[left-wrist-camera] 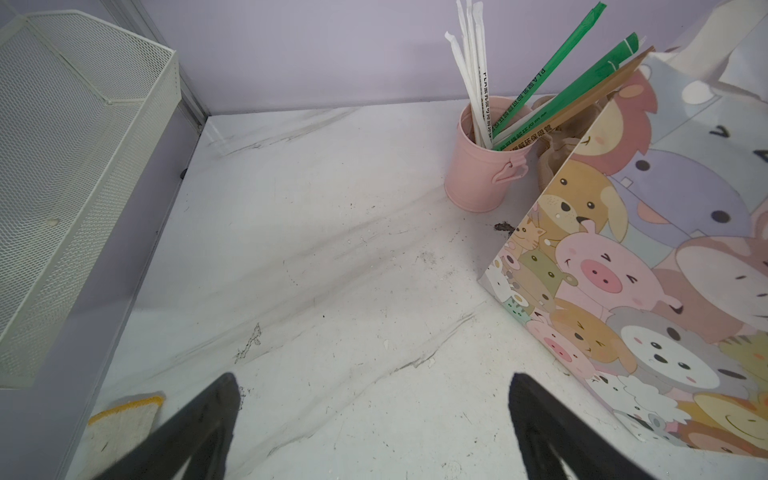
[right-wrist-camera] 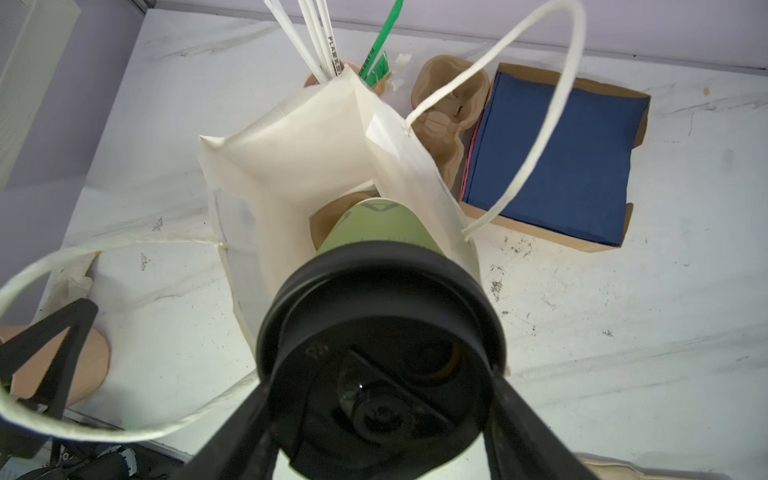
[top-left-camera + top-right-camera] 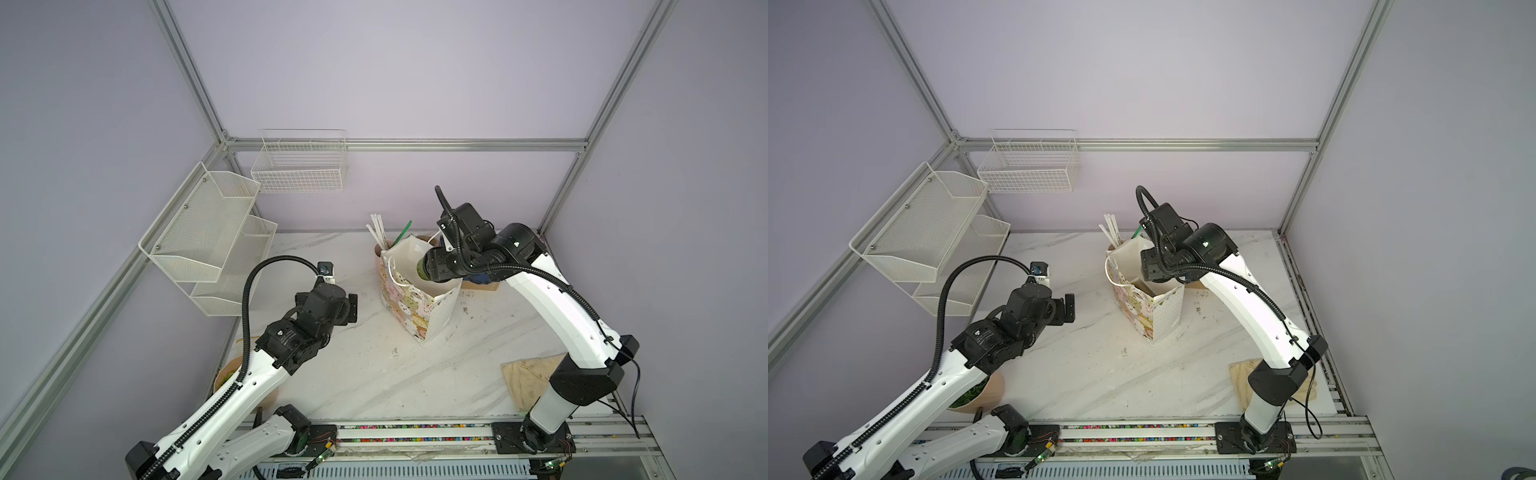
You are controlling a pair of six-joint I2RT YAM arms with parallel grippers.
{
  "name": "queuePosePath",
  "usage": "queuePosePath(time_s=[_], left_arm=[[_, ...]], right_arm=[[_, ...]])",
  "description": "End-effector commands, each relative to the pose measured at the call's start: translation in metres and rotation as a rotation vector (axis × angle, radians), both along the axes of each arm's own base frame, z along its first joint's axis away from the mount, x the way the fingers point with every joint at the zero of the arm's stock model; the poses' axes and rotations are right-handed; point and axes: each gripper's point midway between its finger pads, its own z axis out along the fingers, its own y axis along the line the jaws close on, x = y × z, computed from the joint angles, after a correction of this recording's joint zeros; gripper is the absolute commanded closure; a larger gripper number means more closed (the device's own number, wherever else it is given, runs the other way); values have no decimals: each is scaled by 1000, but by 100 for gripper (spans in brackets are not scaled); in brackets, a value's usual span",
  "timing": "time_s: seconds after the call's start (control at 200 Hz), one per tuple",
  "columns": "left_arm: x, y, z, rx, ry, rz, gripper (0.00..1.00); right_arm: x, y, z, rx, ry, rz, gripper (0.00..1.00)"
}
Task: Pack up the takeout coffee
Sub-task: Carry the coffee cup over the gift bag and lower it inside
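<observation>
Arm links: white shells [image 3: 266, 382], black joint housings [image 3: 582, 382].
Cabling: black ribbed conduit [image 3: 245, 332] running along each arm.
Left end effector [image 1: 374, 395]: black tapered fingers [image 1: 216, 407].
Right end effector [image 2: 378, 386]: matching black.
Bases: black mounting plates [image 3: 505, 438].

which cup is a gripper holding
The olive-green takeout coffee with the black lid, gripped by the right gripper at the mouth of the paper bag. The pink mug, full of straws, stands free on the table.
</observation>
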Motion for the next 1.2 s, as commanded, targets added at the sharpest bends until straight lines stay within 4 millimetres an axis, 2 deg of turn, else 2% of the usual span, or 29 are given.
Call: queuePosePath(time_s=[0.0,0.355,0.705,0.825,1.025,1.195], left_arm=[[2,2,4,7,-16,6,0],[2,2,4,6,-15,4,0],[0,1,4,1,-14,-2,0],[0,1,6,-4,-19,-3,0],[0,1,7,-9,-22,-6,0],[0,0,7,-10,-21,-9,0]], right_arm=[[-3,-2,-19,-65,56,8,32],[9,20,-63,-125,152,39,32],[20,21,-92,-205,182,16,32],[16,16,-99,-227,199,13,33],[0,-1,-111,-266,242,10,33],[-15,-7,-109,-245,267,22,33]])
